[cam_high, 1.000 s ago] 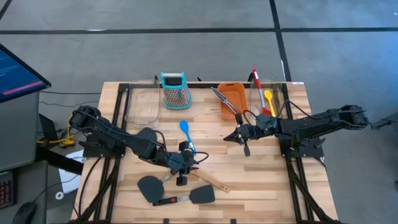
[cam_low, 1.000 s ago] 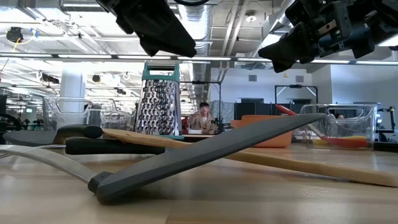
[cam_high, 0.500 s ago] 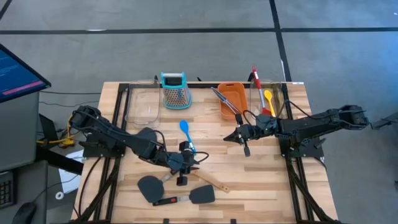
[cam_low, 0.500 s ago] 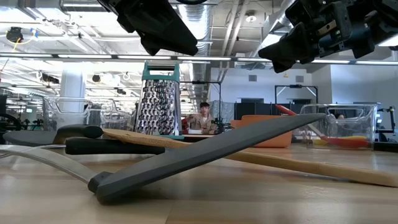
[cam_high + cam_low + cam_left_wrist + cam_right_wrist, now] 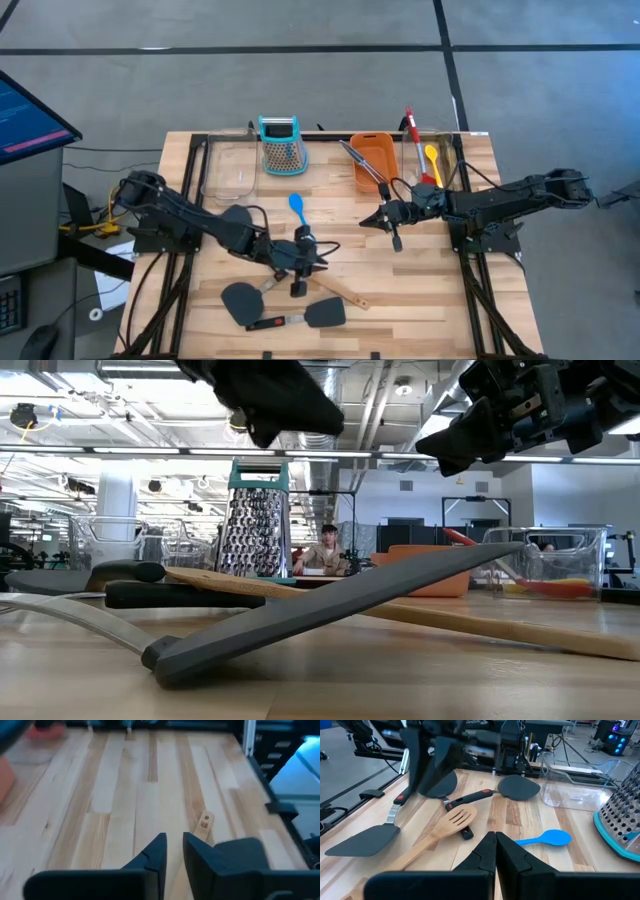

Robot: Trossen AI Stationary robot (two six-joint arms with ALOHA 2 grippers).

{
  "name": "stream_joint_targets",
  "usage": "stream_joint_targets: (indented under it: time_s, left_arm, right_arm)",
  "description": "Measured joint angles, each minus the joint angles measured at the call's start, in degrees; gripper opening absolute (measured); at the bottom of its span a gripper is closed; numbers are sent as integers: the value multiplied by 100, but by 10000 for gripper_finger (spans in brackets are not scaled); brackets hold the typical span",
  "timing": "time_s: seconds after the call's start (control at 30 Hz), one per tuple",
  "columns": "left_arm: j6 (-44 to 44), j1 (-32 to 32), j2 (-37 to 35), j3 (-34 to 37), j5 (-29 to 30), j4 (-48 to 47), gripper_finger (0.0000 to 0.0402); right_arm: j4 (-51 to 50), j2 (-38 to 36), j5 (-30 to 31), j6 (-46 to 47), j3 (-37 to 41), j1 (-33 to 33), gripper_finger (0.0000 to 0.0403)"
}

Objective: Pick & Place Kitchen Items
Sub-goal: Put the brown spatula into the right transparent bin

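A blue spoon (image 5: 297, 205) lies flat on the table's middle. Near the front edge lie two black spatulas (image 5: 240, 300) (image 5: 325, 314) and a wooden slotted turner (image 5: 455, 819), crossing one another. My left gripper (image 5: 312, 255) hovers above the table between the spoon and the turner. It points toward the right edge, and its fingers (image 5: 174, 851) are a narrow gap apart with nothing between them. My right gripper (image 5: 385, 220) hangs shut and empty over the table's right half (image 5: 495, 842). A red spoon (image 5: 412, 130) and a yellow spoon (image 5: 432, 156) lie in a clear bin at the far right.
A teal-topped box grater (image 5: 280, 143) stands at the far middle, with a clear container (image 5: 230, 172) to its left. An orange tub (image 5: 377, 160) holding silver tongs (image 5: 360, 165) sits at the far right. The third black spatula (image 5: 362, 842) lies toward the near edge.
My left gripper has turned a little, its front end swinging toward the table's right edge, while staying above the table. Nothing on the table has moved.
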State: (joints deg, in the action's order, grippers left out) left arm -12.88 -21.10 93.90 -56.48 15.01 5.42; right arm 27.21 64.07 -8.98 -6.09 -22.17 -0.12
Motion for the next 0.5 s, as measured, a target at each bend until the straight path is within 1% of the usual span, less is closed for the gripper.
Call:
stream_joint_targets:
  time_s: [0.1,0.2,0.23,0.33,0.5]
  left_arm:
    - [47,-2,262,-165,-100,120,24]
    - [167,-2,622,-473,-356,95,7]
    - [237,-2,730,-570,-452,99,5]
    - [387,-2,905,-756,-489,26,4]
    - [368,55,829,-761,-488,-361,3]
  right_arm:
    - [-30,-2,-1,-31,-2,0,0]
    - [-41,-1,1,-33,-2,0,0]
    - [-45,-2,1,-33,-2,0,0]
    - [-76,-2,1,-33,-2,0,0]
    - [-168,-2,1,-35,-2,0,0]
